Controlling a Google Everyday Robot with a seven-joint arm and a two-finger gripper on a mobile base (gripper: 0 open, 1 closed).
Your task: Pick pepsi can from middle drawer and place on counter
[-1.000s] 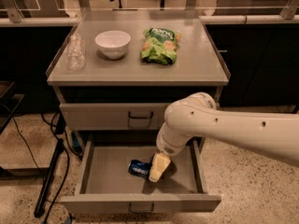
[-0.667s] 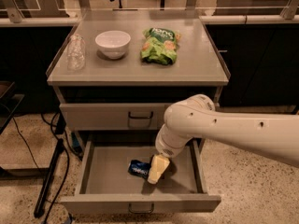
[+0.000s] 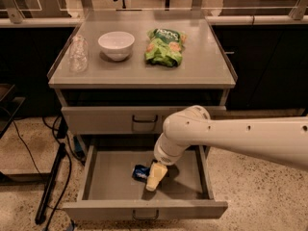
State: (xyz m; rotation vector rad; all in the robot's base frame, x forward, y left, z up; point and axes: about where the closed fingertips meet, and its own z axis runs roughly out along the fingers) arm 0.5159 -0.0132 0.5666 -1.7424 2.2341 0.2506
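Observation:
The pepsi can (image 3: 140,173) lies on its side on the floor of the open middle drawer (image 3: 115,177), near its centre. My gripper (image 3: 154,178) reaches down into the drawer from the right on a white arm and sits right at the can's right end, covering part of it. The counter (image 3: 139,66) is the grey top of the cabinet above the drawer.
On the counter stand a white bowl (image 3: 116,44), a green snack bag (image 3: 165,47) and a clear plastic bottle (image 3: 78,54). A shut drawer front (image 3: 144,119) sits above the open one. A black stand and cables (image 3: 48,177) are on the floor at left.

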